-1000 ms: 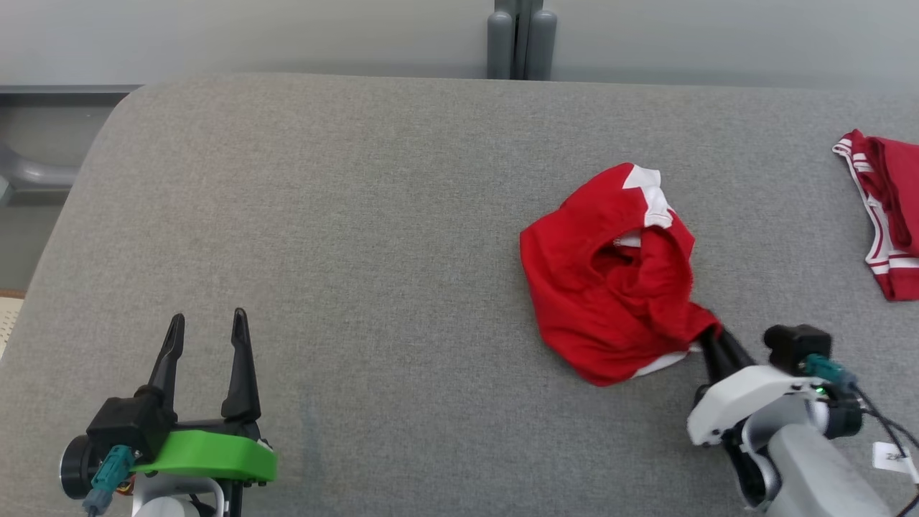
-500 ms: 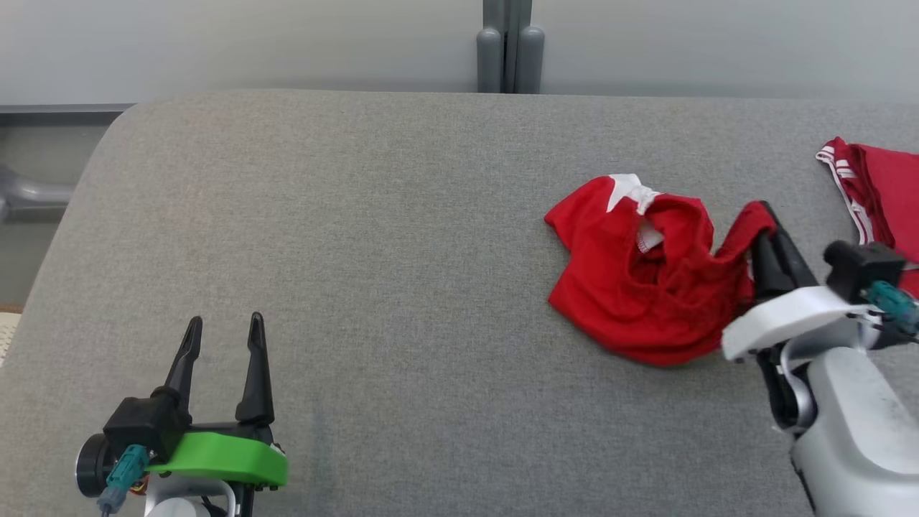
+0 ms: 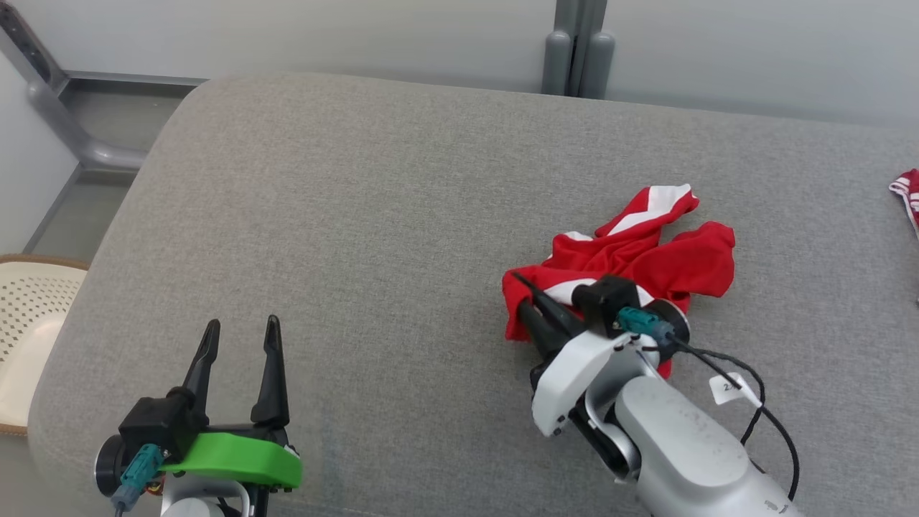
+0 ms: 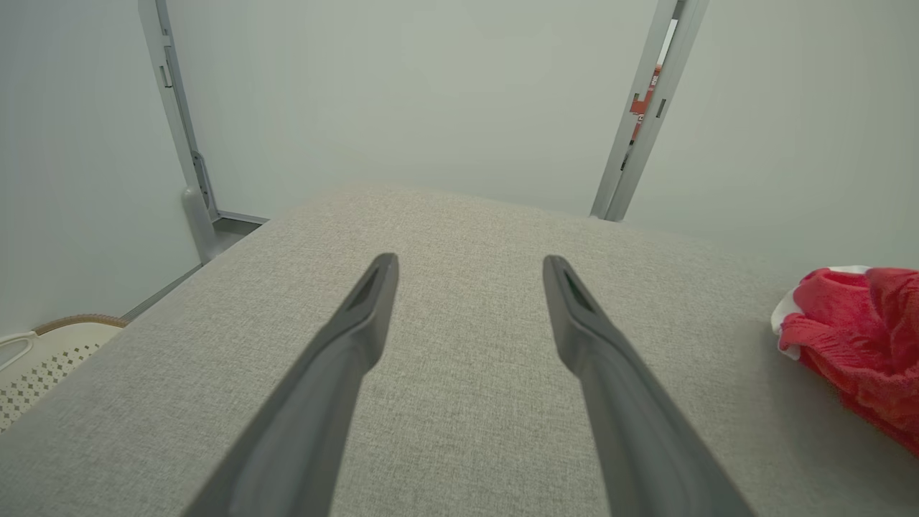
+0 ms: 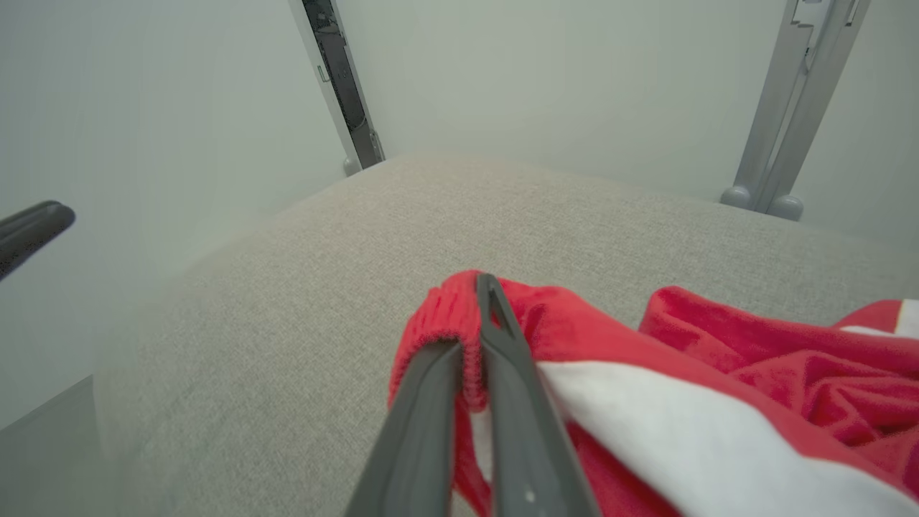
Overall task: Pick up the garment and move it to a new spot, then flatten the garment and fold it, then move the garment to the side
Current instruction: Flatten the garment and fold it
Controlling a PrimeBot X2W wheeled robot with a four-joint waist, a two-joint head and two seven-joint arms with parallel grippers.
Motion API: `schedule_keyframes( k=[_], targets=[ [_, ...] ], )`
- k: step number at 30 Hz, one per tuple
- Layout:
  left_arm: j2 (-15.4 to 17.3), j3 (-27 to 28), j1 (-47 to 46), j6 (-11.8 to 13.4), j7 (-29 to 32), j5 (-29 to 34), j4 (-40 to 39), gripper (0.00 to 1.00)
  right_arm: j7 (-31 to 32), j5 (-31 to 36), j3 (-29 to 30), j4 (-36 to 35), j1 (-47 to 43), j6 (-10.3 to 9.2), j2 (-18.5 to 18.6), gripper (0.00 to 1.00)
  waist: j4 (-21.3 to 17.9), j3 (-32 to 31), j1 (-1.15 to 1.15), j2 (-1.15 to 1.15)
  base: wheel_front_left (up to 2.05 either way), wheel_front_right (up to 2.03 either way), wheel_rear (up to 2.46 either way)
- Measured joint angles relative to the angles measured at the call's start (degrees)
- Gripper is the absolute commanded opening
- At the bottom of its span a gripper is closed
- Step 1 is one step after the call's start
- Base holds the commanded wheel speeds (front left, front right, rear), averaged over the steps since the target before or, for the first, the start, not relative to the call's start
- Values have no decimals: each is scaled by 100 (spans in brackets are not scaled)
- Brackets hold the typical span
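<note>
The garment (image 3: 646,251) is red with white stripes and lies crumpled right of centre on the grey cushion (image 3: 359,215). My right gripper (image 3: 524,294) is shut on its left edge; in the right wrist view the red fabric (image 5: 459,316) is pinched between the two fingers and drapes over them. The garment's left part also shows at the right edge of the left wrist view (image 4: 861,323). At the lower left, my left gripper (image 3: 240,334) stands open over bare cushion, far from the garment, with nothing between its fingers (image 4: 373,301).
A second red and white garment (image 3: 906,188) peeks in at the right edge. A cream perforated basket (image 3: 29,323) stands off the cushion's left edge. A grey post (image 3: 578,50) rises behind the cushion against the pale wall.
The head camera has turned. My right gripper, still holding the garment, has swung it leftward across the cushion and the fabric has changed shape. The left gripper stays open in place.
</note>
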State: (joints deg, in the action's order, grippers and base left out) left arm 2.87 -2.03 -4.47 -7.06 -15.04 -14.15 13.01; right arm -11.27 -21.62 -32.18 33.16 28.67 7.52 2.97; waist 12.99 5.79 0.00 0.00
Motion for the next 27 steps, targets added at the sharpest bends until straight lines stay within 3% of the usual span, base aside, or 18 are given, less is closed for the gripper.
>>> schedule_keyframes(
  k=[5,6,7,8,12,18,27],
  targets=[
    [0,-53,-8,41,0,-52,20,100,-88,-563,-962,303,-31,0,-26,0,163,53,0,0,0,0,0],
    [0,-59,-15,49,0,-71,24,100,-101,-638,-1131,376,-30,0,-29,9,178,70,0,0,0,0,0],
    [0,-65,-25,54,0,-80,25,100,-131,-710,-1287,439,-36,0,-21,41,187,87,0,0,0,0,0],
    [0,-76,-29,58,0,-80,26,100,-147,-770,-1397,476,-42,0,-15,100,189,97,0,0,0,0,0],
    [1,-58,-32,101,0,-94,40,100,-259,-907,-1591,670,20,0,-23,100,116,100,0,0,0,0,0],
    [-2,-13,-15,103,0,-77,53,100,-348,-862,-1329,784,173,0,10,100,-99,37,0,0,0,0,0],
    [-2,103,94,100,0,-9,47,100,-378,-472,-988,-163,-663,0,817,100,-442,-127,0,0,0,0,0]
  ],
)
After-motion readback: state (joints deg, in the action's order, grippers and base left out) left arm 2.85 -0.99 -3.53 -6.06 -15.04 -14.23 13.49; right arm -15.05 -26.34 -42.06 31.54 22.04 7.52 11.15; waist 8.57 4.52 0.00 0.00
